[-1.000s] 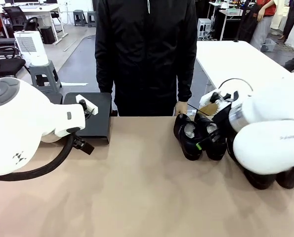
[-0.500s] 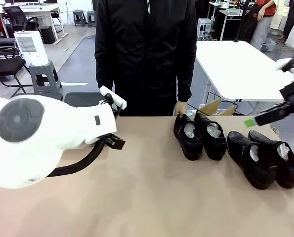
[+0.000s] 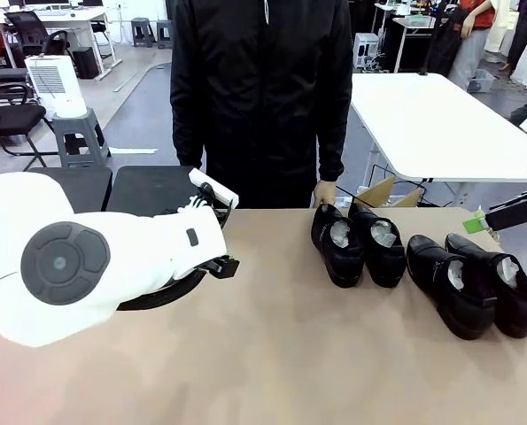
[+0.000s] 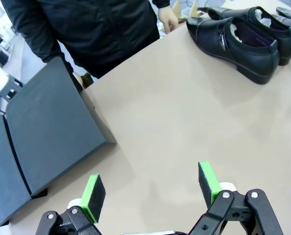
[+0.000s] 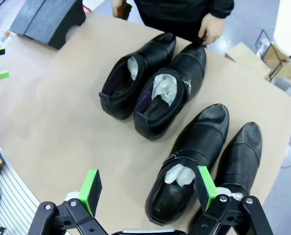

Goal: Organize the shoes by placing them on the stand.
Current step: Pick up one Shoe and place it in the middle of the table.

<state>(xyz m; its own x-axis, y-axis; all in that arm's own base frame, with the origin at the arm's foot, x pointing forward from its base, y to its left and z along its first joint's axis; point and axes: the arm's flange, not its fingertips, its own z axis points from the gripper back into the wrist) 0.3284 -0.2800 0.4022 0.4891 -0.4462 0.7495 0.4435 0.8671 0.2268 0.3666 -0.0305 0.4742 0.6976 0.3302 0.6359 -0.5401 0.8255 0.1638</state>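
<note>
– While the right tool (image 5: 147, 188) hung above the tabletop (image 5: 62, 98) with its green pads (image 5: 91, 188) set wide apart and nothing between them, which shoes lay closest?
– The nearer pair of shoes (image 5: 189, 156) lay just below and ahead, side by side, heels toward the tool. The far pair (image 5: 150, 88) lay beyond, with the person's hand (image 5: 211, 28) at its toes.
– And the left tool (image 4: 151, 188)?
– Its pads were likewise apart and empty, over bare tabletop. The stand (image 4: 47, 127) sat just ahead at the tabletop's edge, with no shoe on the part of its top in view. All four shoes were well apart from the stand.
– What was the recommended procedure for the pick?
– As a judgement from this position: lower the right tool over the heel collar of the shoe beneath it, with one pad inside the opening and one outside the leather wall. Close on the wall, not across the full width. Glossy leather could slip, so seat the pads deep. Lift clear of the neighbouring shoe before travelling, keep the sole level, and stay away from the person's hand.
</note>
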